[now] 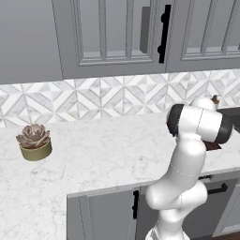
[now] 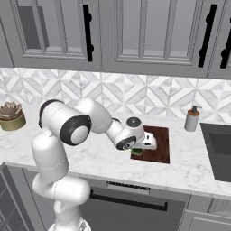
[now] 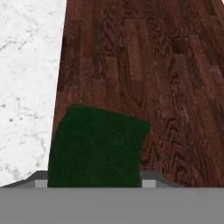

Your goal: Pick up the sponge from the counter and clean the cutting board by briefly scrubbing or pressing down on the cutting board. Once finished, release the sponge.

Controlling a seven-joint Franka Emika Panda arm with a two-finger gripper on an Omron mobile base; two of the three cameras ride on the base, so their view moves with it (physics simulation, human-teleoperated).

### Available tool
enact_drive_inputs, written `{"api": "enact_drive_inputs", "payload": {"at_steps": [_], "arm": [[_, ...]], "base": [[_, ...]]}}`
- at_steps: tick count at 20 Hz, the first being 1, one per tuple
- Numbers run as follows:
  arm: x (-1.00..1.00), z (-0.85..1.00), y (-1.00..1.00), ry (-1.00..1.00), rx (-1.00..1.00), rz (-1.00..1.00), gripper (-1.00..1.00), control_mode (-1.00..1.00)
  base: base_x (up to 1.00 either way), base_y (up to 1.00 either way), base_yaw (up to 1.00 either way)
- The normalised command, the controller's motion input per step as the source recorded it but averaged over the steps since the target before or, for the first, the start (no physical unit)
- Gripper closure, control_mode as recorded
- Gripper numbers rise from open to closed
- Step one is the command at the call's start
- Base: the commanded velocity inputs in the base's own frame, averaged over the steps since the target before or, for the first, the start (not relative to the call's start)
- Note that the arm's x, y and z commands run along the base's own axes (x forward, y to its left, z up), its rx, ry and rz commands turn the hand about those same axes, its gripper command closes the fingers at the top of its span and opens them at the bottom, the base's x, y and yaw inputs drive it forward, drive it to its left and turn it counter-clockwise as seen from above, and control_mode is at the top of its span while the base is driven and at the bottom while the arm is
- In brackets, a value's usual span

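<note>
1 dark green sponge [image 3: 96, 146] lies on the near left corner of 1 reddish-brown cutting board [image 2: 159, 143], at 7 o'clock in the hand view. The gripper [image 2: 136, 152], jaws narrowed, grips the sponge. The white marble counter [image 1: 108, 152] holds 1 potted succulent [image 1: 34, 141] at 9 o'clock and 1 soap dispenser [image 2: 192, 118] at 2 o'clock. Grey cabinets [image 2: 149, 34] hang at 12 o'clock.

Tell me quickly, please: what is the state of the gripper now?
Gripper: closed on the sponge, holding it over the near edge of the cutting board.
</note>
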Motion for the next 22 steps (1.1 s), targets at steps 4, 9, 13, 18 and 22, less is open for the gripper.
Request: {"api": "enact_drive_inputs", "payload": {"at_steps": [4, 9, 13, 18, 22], "arm": [[0.30, 0.02, 0.00, 0.00, -0.05, 0.07, 1.00, -1.00], [0.38, 0.16, 0.00, 0.00, -0.06, 0.09, 1.00, -1.00], [0.48, 0.20, 0.00, 0.00, 0.00, 0.11, 1.00, -1.00], [0.52, 0.15, 0.00, 0.00, 0.02, 0.12, 1.00, -1.00], [0.57, 0.05, 0.00, 0.00, 0.02, 0.14, 1.00, -1.00]], "base": [[0.00, 0.00, 0.00], [0.00, 0.00, 0.00], [0.00, 0.00, 0.00], [0.00, 0.00, 0.00], [0.00, 0.00, 0.00]]}}
